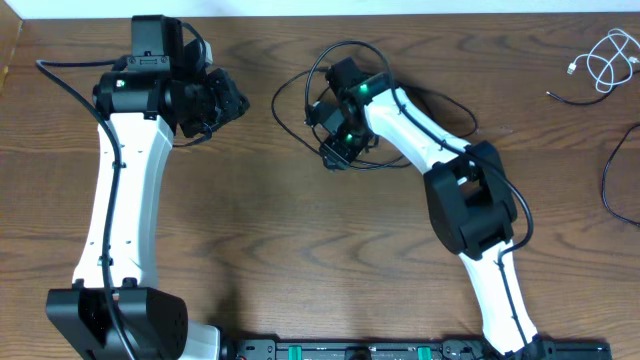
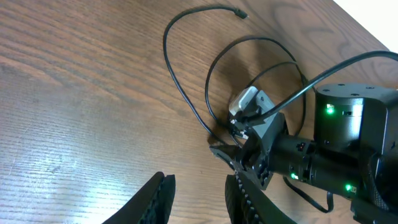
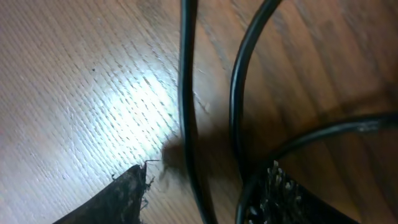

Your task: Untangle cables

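Note:
A thin black cable lies in loose loops on the wooden table at upper centre. My right gripper is down among these loops. In the right wrist view its fingers stand apart, and a strand of the black cable runs between them, unclamped. A second strand curves beside the right finger. The white cable lies coiled at the far upper right, apart from both arms. My left gripper hovers left of the loops, open and empty. It looks onto the black cable and the right gripper.
Another dark cable curves along the table's right edge, with a thin black end below the white coil. The arms' own thick black leads run along their links. A black rail runs along the front edge.

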Available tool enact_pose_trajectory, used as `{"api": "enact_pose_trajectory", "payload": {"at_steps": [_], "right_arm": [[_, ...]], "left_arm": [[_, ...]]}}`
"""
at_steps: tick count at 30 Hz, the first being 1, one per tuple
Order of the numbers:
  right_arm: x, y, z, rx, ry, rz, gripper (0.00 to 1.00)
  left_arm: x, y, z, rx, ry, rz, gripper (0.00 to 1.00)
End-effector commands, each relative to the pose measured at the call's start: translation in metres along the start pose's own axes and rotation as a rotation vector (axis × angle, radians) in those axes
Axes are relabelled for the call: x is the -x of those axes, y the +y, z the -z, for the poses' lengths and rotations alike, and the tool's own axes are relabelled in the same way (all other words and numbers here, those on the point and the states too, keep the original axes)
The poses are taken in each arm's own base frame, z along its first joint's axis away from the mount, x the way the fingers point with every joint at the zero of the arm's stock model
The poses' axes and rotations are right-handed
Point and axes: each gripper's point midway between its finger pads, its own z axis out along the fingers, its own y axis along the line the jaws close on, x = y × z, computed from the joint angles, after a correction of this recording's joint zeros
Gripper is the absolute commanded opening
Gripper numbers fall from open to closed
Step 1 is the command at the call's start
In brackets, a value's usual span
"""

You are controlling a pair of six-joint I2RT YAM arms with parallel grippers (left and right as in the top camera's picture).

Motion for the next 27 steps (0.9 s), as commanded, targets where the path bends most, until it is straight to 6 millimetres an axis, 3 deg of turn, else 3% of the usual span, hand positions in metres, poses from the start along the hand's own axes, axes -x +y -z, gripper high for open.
{"api": "enact_pose_trajectory", "payload": {"at_steps": [1,5,9,17,22,27], "right_arm": [[-0.015,0.01,-0.03,-0.061,0.102,0.005,0.56],[-0.026,0.002,-0.044,-0.202,0.187,0.04,0.54],[-0.03,0.0,-0.049,-0.248,0.218,0.059,0.46],[-0.03,-0.005,-0.048,-0.242,0.212,0.044,0.02],[-0.03,-0.008,-0.041,-0.234,0.198,0.007,0.01],[-0.015,-0.008,-0.01,-0.215,0.126,-0.044,0.01]], "left_arm": [[-0.002,0.003,-0.001,0.011,0.009,0.003,0.33],[-0.002,0.003,-0.001,0.013,0.012,0.004,0.33],[-0.003,0.004,-0.001,0.014,0.017,-0.002,0.33],[-0.003,0.004,-0.001,0.014,0.016,-0.002,0.33],[-0.003,0.004,-0.001,0.014,0.015,-0.002,0.33],[-0.003,0.003,-0.001,0.014,0.015,-0.002,0.33]]}}
